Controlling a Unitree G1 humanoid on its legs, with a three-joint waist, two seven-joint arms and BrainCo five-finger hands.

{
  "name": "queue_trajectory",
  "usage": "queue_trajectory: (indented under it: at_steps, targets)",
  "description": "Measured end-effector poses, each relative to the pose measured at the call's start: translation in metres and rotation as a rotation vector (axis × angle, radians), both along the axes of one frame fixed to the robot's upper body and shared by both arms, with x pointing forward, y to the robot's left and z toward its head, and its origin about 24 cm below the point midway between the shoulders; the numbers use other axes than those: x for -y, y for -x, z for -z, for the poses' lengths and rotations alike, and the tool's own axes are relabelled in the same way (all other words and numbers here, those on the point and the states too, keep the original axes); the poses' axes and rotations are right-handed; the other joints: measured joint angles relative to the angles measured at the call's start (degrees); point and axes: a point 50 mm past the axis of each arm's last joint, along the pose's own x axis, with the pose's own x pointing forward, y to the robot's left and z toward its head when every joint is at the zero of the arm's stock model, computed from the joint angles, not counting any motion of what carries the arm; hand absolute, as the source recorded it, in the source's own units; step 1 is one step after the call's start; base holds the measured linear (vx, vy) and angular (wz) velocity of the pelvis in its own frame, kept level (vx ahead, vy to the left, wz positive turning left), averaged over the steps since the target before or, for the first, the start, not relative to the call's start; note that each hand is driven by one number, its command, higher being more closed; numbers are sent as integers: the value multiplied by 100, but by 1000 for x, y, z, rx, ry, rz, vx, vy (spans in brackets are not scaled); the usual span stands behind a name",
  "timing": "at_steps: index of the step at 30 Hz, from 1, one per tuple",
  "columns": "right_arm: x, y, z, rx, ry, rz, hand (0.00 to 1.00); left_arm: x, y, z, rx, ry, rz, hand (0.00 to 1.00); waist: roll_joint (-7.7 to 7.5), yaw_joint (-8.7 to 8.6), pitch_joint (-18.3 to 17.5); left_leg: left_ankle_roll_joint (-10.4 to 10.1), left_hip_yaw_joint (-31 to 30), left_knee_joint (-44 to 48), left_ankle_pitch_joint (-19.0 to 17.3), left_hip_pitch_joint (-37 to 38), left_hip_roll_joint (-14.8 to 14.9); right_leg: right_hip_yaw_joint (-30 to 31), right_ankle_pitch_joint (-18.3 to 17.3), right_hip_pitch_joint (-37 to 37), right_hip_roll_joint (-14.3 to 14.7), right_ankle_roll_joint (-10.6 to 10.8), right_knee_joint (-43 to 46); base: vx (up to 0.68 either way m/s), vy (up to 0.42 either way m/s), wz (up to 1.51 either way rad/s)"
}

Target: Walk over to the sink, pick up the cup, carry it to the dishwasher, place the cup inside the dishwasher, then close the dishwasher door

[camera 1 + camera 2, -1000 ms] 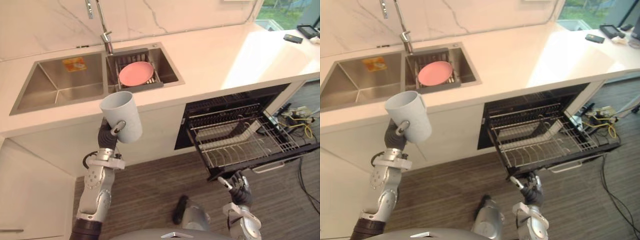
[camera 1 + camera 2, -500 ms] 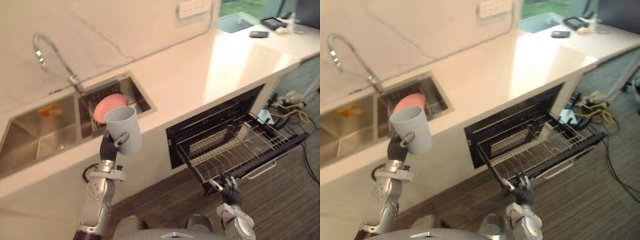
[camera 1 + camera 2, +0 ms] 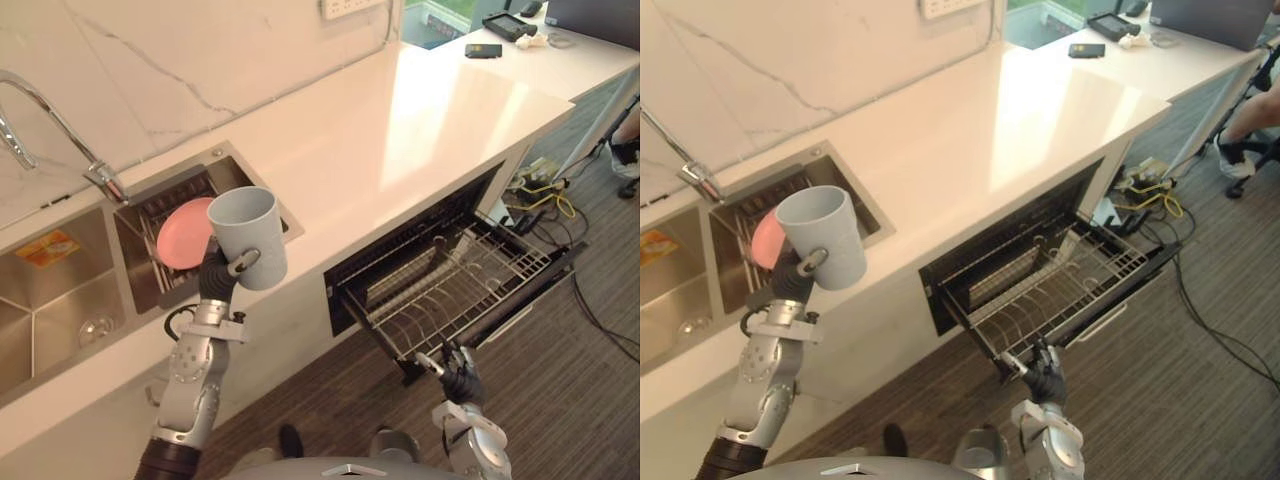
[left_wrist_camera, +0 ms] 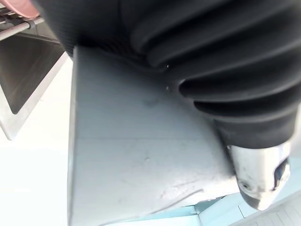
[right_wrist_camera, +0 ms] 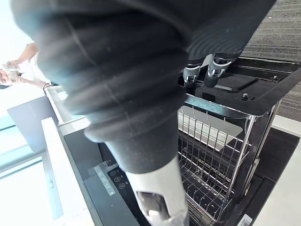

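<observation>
A pale worktop [image 3: 400, 130] was seen in the left eye view, run along a marbled wall. A steel sink [image 3: 60, 300] was let into it, and a pink plate [image 3: 183, 235] was lying in the sink's smaller basin. The cup [image 3: 248, 235], pale grey-blue and upright with its mouth up, was held in front of the worktop near the sink by the left hand [image 3: 222, 275]. That hand's fingers were curled round the cup's lower wall. The dishwasher [image 3: 440, 265] stood open under the worktop, well apart from the cup toward the robot's right. Its wire rack [image 3: 470, 280] was drawn out and no cup was set in it. The right hand [image 3: 458, 375] was hung low near the rack's front corner.

In the right eye view the same arrangement was shown.

In the left wrist view the cup's wall was seen pressed against the hand's dark cover, with one silver finger laid at its side.

In the right wrist view the right hand's fingers [image 5: 214, 70] were found loosely relaxed, with nothing held. They were hung just above the dark edge of the lowered door [image 5: 244, 87].

The pick-up was judged done and the carry under way. Placing the cup in the rack and closing the door were judged still to be done.
</observation>
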Motion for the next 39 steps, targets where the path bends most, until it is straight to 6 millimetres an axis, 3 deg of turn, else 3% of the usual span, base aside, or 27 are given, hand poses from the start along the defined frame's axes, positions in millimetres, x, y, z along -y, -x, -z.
queue_trajectory:
  at_steps: [6, 11, 13, 15, 19, 24, 27, 30, 32, 35, 39]
  targets:
    - [-1, 2, -1, -34, 1, -18, 0, -4, 3, -3, 4, 76, -63, 100, -38, -6, -148, 13, 16, -67, 1, -48, 18, -12, 186, 35, 102, 12, -303, 20, 0, -2]
    - [3, 9, -14, -20, 51, 15, 0, -5, 3, -3, -7, 128, -111, 100, -93, -22, -168, 69, 151, -128, -12, 0, 19, 102, 315, 59, 153, 41, -485, 17, 12, -12]
    - [3, 5, -34, 75, 72, 32, 0, -6, 3, -2, -12, 131, -126, 100, -182, -99, -200, 97, 212, -128, -60, 57, 23, 160, 330, 95, 164, 44, -528, -5, 20, -25]
    - [9, -4, -61, 226, 114, 89, 0, -6, 3, -3, -12, 135, -128, 100, -410, -181, -334, 102, 365, -81, -144, 98, 52, 291, 320, 80, 192, 56, -567, -14, 23, -32]
    - [27, -4, -72, 263, 162, 208, 0, -6, -1, -7, -5, 159, -138, 100, -668, -188, -374, 69, 580, -79, -239, 143, 45, 243, 305, -21, 100, 6, -477, -22, 33, -31]
    - [46, 2, -81, 305, 208, 313, 0, -6, -8, -17, 28, 169, -157, 100, -617, -331, -256, 126, 821, 85, -378, 23, -24, 121, 345, -277, -113, -18, -273, 17, 44, -25]
    - [48, -4, -101, 474, 203, 248, 0, -4, -13, -26, 65, 175, -145, 100, -591, -364, -180, 135, 976, 247, -509, 24, -6, 178, 349, -356, -116, 20, -189, 47, 5, -29]
    - [25, -22, -139, 752, 134, 20, 0, -2, -15, -30, 83, 181, -137, 100, -595, -348, -123, 107, 990, 445, -667, 12, 42, 94, 317, -379, -125, 9, -87, 49, -24, -19]
    - [-4, -39, -155, 886, 57, -176, 0, 1, -16, -32, 88, 186, -134, 100, -599, -309, -120, 106, 926, 454, -680, 0, 41, -95, 303, -351, -162, 16, -69, 52, -23, 8]
    - [-33, -56, -159, 906, -25, -374, 0, 2, -16, -32, 89, 156, -141, 100, -592, -219, -99, 116, 756, 453, -664, -2, 23, -295, 356, -153, -177, 92, -222, 46, -1, 28]
    - [-62, -69, -161, 898, -124, -543, 0, 2, -15, -28, 87, 53, -207, 100, -595, 116, -95, 131, 580, 448, -664, 44, 9, -538, 606, 287, -145, 186, -808, 45, 31, 25]
